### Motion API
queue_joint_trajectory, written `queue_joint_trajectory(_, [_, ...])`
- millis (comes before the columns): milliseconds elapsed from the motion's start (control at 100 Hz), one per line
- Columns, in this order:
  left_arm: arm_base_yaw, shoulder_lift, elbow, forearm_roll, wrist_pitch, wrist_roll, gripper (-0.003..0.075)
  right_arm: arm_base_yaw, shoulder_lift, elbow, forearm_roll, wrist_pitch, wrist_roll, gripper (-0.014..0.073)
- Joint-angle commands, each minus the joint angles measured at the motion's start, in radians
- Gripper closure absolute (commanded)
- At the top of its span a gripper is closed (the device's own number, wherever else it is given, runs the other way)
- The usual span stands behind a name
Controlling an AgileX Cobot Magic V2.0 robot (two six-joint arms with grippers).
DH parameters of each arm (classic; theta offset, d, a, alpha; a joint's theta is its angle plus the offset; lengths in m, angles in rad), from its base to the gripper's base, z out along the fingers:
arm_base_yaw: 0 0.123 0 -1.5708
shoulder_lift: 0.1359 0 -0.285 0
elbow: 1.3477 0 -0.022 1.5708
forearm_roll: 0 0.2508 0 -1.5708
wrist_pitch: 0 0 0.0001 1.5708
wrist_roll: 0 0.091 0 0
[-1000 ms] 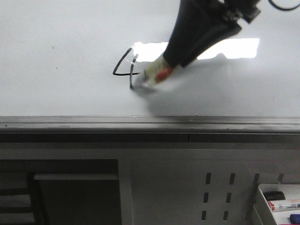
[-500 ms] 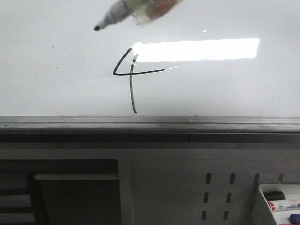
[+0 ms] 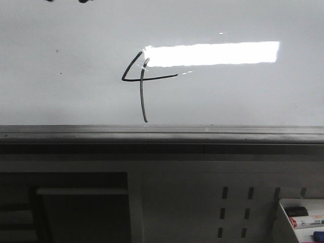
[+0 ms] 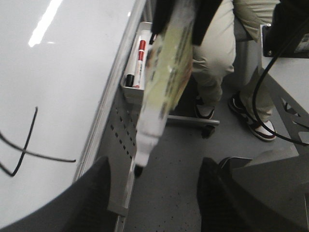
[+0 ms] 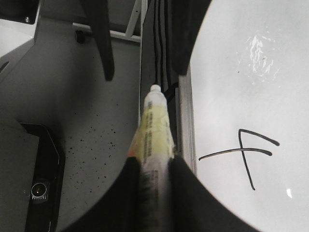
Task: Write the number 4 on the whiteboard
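Note:
The number 4 stands in thin black strokes on the whiteboard, beside the bright light reflection and above the grey rail. It also shows in the left wrist view and the right wrist view. My right gripper is shut on a yellow-white marker, held off the board beyond its rail. My left gripper is open and empty, with the marker hanging tip-down in front of it. Neither gripper shows clearly in the front view.
A white tray with spare markers hangs below the board at the right, also in the left wrist view. A perforated panel lies under the rail. A seated person's legs and cables are close by.
The right gripper and marker lifted from the foot of the 4's vertical stroke, moved up and left, and left the front view. The finished 4 is now uncovered.

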Motion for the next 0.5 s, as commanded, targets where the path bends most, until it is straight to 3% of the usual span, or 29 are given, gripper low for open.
queue_joint_trajectory(0, [-0.061, 0.050, -0.082, -0.015, -0.028, 0.004, 0.0356, 0.001, -0.020, -0.034, 0.016, -0.040, -0.015, 0.0631])
queue_joint_trajectory(310, [-0.104, 0.134, -0.153, 0.022, -0.028, 0.004, 0.0364, 0.001, -0.018, -0.034, 0.009, -0.040, -0.015, 0.0631])
queue_joint_trajectory(490, [-0.104, 0.134, -0.153, 0.022, -0.030, 0.018, 0.0514, 0.001, -0.018, -0.034, 0.009, -0.040, -0.015, 0.0631])
